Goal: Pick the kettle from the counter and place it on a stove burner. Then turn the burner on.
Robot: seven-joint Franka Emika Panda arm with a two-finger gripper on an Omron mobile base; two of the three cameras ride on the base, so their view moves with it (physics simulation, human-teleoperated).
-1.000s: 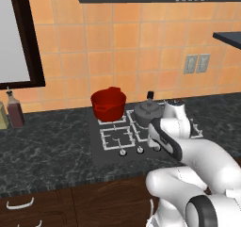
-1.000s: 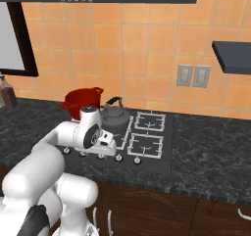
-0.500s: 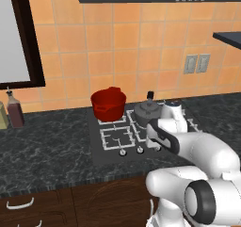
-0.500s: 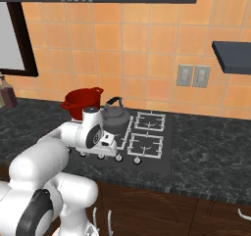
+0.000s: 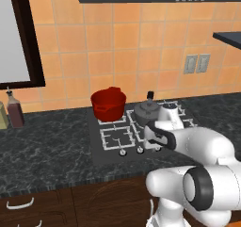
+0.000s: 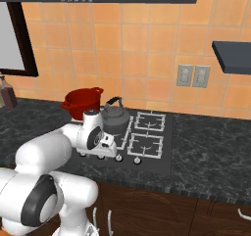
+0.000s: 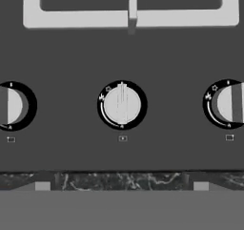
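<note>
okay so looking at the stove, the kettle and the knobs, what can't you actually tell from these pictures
- Fingers: both base views, hidden behind the arm's wrist; open or shut unknown.
- Burner under the kettle: both base views, covered by the kettle's body.
- Outer knobs: hand view, cut off by the side edges.
- Knob markings: too small to read.

The arm covers part of the kettle (image 5: 145, 112) from the left base view, the outer knobs (image 7: 10, 106) get cropped in the hand view, and the knob markings are too tiny to read.
</note>
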